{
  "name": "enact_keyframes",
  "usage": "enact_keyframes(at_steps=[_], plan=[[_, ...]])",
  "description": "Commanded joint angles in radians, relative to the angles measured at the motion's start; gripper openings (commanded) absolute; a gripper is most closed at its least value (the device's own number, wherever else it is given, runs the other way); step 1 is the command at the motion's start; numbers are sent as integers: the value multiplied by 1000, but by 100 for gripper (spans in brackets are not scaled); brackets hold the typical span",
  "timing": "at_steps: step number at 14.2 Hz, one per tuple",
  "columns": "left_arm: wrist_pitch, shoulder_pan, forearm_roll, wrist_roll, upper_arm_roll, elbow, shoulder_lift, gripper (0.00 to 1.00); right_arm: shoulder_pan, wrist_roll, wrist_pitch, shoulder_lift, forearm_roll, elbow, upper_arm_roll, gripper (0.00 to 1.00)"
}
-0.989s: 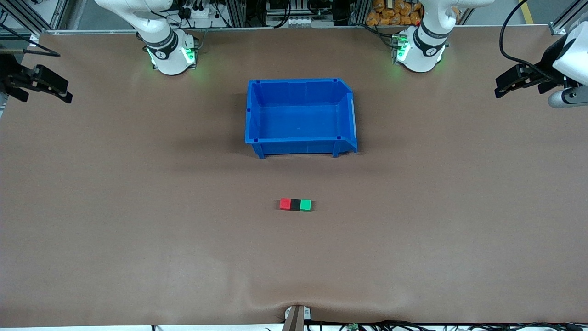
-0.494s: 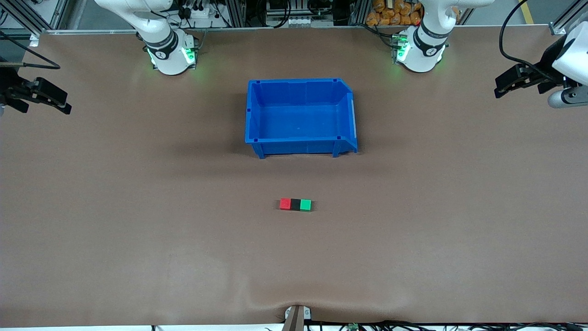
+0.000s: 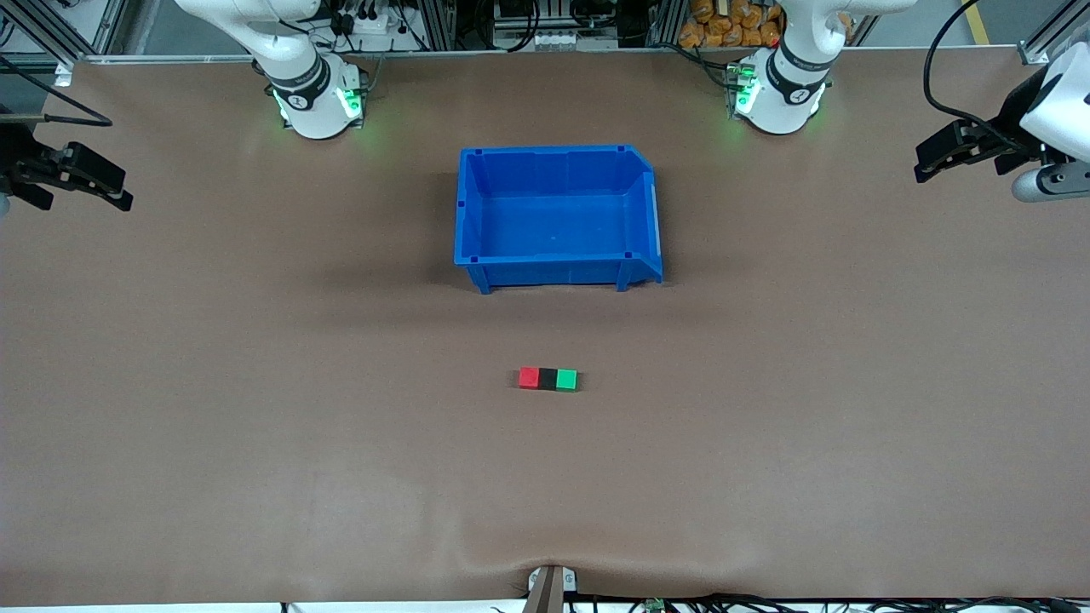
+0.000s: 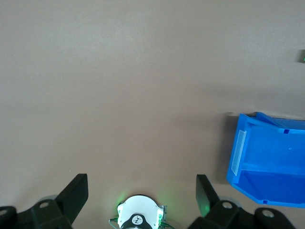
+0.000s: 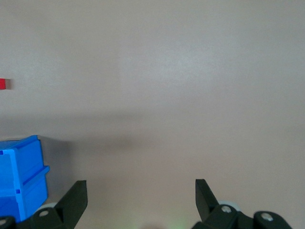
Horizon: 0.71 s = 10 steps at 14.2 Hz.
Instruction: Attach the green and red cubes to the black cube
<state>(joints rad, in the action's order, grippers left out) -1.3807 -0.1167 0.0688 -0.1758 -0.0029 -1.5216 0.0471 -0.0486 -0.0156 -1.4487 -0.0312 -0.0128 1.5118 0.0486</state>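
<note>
Three tiny cubes lie in one touching row on the table, nearer to the front camera than the blue bin: the red cube (image 3: 529, 377), the black cube (image 3: 547, 378) in the middle, and the green cube (image 3: 566, 379). The red cube (image 5: 2, 84) also peeks in at the edge of the right wrist view. My left gripper (image 3: 924, 164) hangs open and empty over the left arm's end of the table; its jaws (image 4: 142, 191) stand wide apart. My right gripper (image 3: 121, 190) hangs open and empty over the right arm's end, with its jaws (image 5: 141, 193) wide apart.
A blue open bin (image 3: 477, 213) stands mid-table between the cubes and the arm bases, with nothing in it. It also shows as the bin (image 4: 248, 157) in the left wrist view and the bin (image 5: 19, 176) in the right wrist view. The brown table mat (image 3: 255, 443) lies bare around the cubes.
The right gripper has drifted slightly toward the table's edge and a little lower in the front view. The left gripper has barely shifted. The cubes have not moved.
</note>
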Motion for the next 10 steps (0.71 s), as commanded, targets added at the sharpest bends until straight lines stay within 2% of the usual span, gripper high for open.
enact_keyframes(at_steps=[1,10], plan=[[15,-6,16,9,-2,12,-4,100,7,14,-10,-35,11,36,-7,100],[15,-6,11,10,0,12,-6,100,46,13,-9,-26,10,30,-23,100]])
